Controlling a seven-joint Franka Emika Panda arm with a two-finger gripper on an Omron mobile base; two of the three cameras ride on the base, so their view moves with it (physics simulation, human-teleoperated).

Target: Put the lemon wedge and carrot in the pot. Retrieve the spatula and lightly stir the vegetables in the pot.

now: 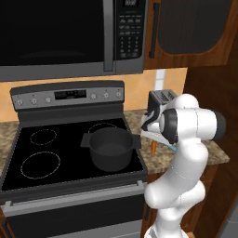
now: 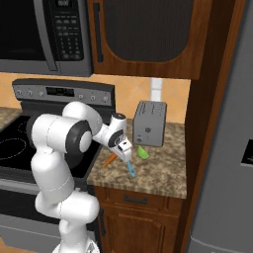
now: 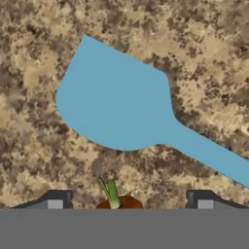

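The orange carrot [image 2: 109,160] lies on the granite counter just right of the stove, and its green-stemmed top [image 3: 115,198] shows between my fingertips in the hand view. My gripper [image 2: 125,155] hovers low over it, pointing down, jaws standing wide apart and touching nothing. The blue spatula [image 3: 116,104] lies flat on the counter just beyond the carrot, its handle running off to the right. The yellow-green lemon wedge [image 2: 143,152] sits in front of the toaster. On the stove's front right burner stands the dark pot [image 1: 111,148], empty.
A silver toaster [image 2: 149,123] stands at the back of the counter, close behind my hand. The black stove [image 1: 46,158] fills the left, with a microwave [image 1: 60,32] overhead. A tall wooden panel [image 2: 207,123] bounds the counter on the right.
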